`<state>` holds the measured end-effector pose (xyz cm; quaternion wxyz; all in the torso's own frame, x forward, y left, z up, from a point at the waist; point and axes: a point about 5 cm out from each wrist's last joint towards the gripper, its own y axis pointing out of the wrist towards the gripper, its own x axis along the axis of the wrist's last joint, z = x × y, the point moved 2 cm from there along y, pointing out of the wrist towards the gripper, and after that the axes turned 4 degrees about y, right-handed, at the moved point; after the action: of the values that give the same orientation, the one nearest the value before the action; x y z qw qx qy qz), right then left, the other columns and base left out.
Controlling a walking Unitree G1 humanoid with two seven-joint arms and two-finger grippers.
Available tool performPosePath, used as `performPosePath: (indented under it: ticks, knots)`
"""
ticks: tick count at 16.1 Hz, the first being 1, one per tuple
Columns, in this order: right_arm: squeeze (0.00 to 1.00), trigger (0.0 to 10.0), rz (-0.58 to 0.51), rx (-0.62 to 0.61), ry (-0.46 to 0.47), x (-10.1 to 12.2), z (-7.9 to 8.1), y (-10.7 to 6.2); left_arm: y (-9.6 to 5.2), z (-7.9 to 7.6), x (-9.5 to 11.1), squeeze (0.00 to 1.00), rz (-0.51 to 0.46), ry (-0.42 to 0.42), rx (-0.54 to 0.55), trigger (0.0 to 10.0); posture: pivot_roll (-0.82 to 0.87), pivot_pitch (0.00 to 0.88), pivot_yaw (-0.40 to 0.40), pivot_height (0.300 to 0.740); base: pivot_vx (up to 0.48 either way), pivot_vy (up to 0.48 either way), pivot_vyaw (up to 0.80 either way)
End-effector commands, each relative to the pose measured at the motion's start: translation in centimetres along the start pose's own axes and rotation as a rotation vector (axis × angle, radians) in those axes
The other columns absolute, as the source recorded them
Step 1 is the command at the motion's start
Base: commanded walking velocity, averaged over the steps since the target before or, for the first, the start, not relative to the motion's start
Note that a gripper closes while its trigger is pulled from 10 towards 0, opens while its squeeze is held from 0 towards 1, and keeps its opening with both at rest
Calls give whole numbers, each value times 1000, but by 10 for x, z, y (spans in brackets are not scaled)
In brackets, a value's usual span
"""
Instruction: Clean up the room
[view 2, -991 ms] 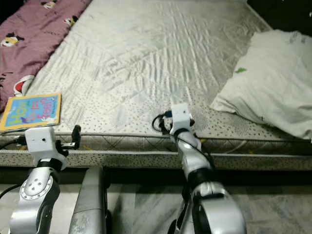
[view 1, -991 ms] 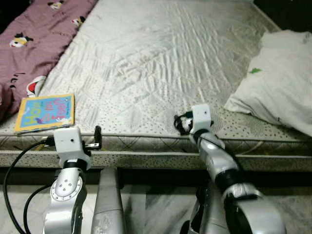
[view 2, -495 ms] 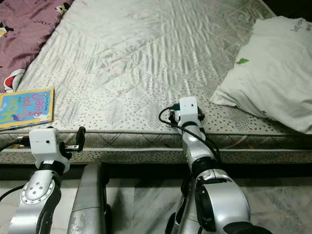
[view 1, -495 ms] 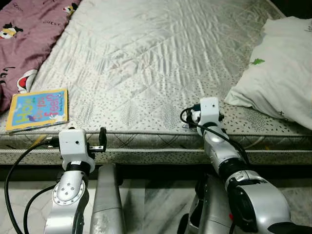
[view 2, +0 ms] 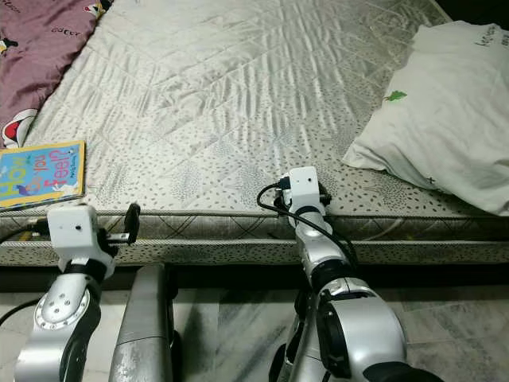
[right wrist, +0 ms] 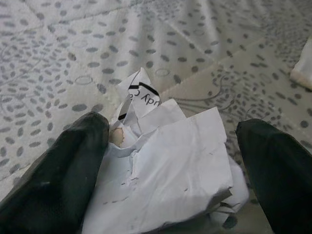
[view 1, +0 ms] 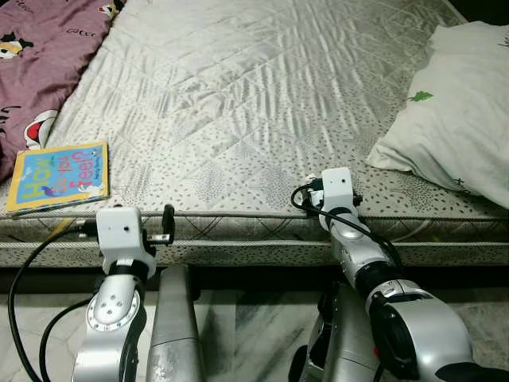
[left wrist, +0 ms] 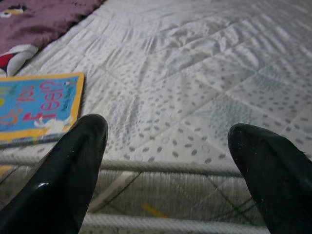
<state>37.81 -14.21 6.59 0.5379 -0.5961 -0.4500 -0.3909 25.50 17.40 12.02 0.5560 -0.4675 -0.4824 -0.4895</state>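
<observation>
Straddling the paper point(right wrist: 168, 161), my right gripper point(right wrist: 170, 165) has its fingers point(right wrist: 53, 170) spread wide, one on each side of the crumpled white wad, which lies on the mattress point(view 1: 254, 95) right at the near edge. I judge it feather-light and soft, likely to crush and spring back a little, so I would close across the thick middle of the wad rather than on the loose printed flap (that corner could tear or slip free). My left gripper point(left wrist: 165, 165) is also open, hanging just off the mattress edge and holding nothing, with the book point(view 1: 57, 175) lying flat near that corner. Further out, a pillow point(view 1: 453, 103) sits on the right side of the mattress and a maroon blanket point(view 1: 36, 56) covers the far left.
</observation>
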Motion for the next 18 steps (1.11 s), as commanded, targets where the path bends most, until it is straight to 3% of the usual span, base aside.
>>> performPosePath:
  ticks: [1, 2, 3, 18]
  knots:
    - [0, 10000, 64, 12, -5, -14, 4, -2, 1, 1, -3, 0, 18, 1, 5, 10000, 256, 146, -44, 507, 0, 0, 0]
    - [0, 7216, 61, 16, -1, -13, 5, -2, 2, 1, -3, 0, 17, 0, 6, 10000, 256, 145, -45, 507, 0, 0, 0]
    - [0, 0, 49, 32, 4, -11, 9, -2, 3, 1, -3, 0, 12, -2, 9, 10000, 255, 137, -46, 507, 0, 0, 0]
    - [0, 0, 31, 81, 9, 3, 19, 2, 23, 5, 2, 0, -36, -25, 49, 10000, 259, 32, -65, 507, 0, 0, 0]
